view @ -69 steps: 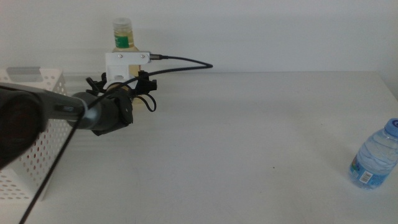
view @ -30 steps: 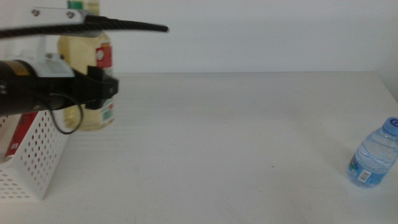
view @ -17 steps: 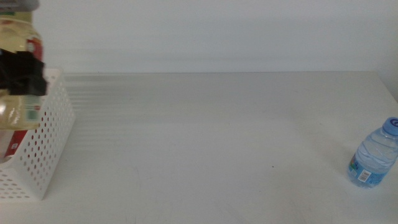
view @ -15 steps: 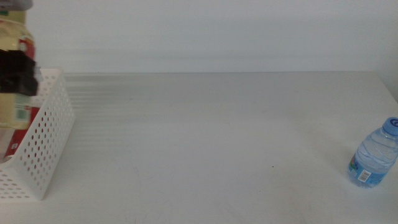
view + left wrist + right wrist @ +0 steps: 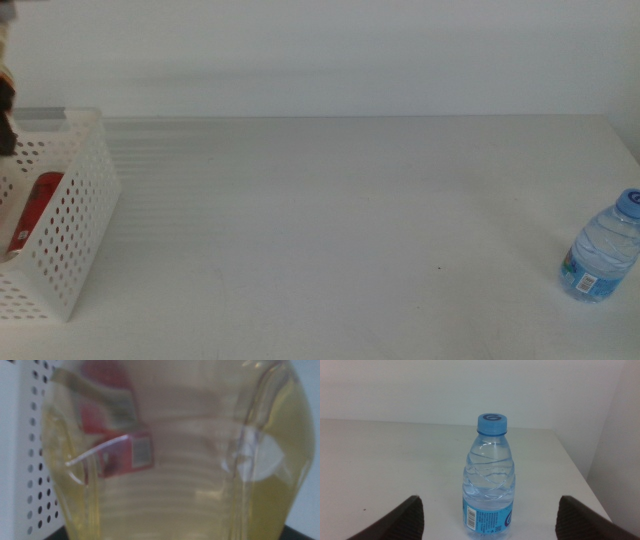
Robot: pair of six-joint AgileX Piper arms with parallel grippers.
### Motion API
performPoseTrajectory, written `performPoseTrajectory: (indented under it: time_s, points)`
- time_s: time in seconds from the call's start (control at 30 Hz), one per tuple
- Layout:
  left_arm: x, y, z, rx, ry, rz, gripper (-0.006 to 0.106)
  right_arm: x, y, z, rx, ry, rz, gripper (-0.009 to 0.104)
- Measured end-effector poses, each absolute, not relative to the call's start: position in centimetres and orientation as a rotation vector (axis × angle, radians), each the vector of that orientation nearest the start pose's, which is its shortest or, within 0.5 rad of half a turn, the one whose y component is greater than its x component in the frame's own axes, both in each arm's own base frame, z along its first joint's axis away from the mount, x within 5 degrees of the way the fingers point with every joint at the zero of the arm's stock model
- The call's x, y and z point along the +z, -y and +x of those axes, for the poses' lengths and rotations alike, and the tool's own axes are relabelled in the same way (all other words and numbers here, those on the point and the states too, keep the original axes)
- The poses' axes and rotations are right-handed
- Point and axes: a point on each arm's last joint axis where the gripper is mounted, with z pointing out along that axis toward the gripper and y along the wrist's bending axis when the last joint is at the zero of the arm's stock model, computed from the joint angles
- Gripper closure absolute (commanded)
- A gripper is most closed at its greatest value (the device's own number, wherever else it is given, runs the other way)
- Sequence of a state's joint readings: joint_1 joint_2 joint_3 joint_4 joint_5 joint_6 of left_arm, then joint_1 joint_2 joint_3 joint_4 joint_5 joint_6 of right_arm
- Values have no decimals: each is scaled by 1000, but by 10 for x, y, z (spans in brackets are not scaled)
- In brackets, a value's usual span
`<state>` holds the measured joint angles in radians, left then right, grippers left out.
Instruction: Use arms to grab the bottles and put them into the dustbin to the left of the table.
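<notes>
A clear bottle of yellow liquid [image 5: 170, 460] fills the left wrist view, and my left gripper is shut on it. Only a dark sliver of that gripper [image 5: 4, 120] shows at the middle view's left edge, above the white perforated dustbin [image 5: 75, 215]. A red can [image 5: 35, 205] lies inside the dustbin and shows through the yellow bottle as a red can [image 5: 117, 450]. The blue-capped water bottle [image 5: 601, 250] stands upright at the table's right end. My right gripper [image 5: 490, 505] is open, a jaw on each side of this water bottle [image 5: 490, 475], a little short of it.
The white table [image 5: 340, 220] runs from the dustbin to the water bottle. Its right edge [image 5: 630, 140] lies just past that bottle. A white wall stands behind the table. The dustbin's holed wall [image 5: 30, 460] shows beside the held bottle.
My left arm has carried the yellow bottle from the table's back left over to the dustbin and nearly out of the middle view. The water bottle has not moved.
</notes>
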<state>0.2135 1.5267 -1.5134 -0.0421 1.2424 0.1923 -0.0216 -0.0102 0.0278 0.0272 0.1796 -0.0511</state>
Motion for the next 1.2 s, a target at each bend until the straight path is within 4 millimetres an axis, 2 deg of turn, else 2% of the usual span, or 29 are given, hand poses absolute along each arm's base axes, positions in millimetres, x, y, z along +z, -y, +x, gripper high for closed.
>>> performPoseTrajectory:
  time_s: [0.27, 0.5, 0.73, 1.2]
  points:
    - [326, -71, 335, 63, -2868, 62, 105, 188, 1, 56, -30, -1681, -6, 21]
    - [298, -77, 354, 88, -2911, 51, 105, 188, 1, 56, -30, -1681, -6, 21]
    - [288, -82, 357, 139, -2959, 71, 105, 188, 1, 56, -30, -1681, -6, 21]
    - [269, -83, 364, 114, -3020, 116, 105, 188, 1, 56, -30, -1681, -6, 21]
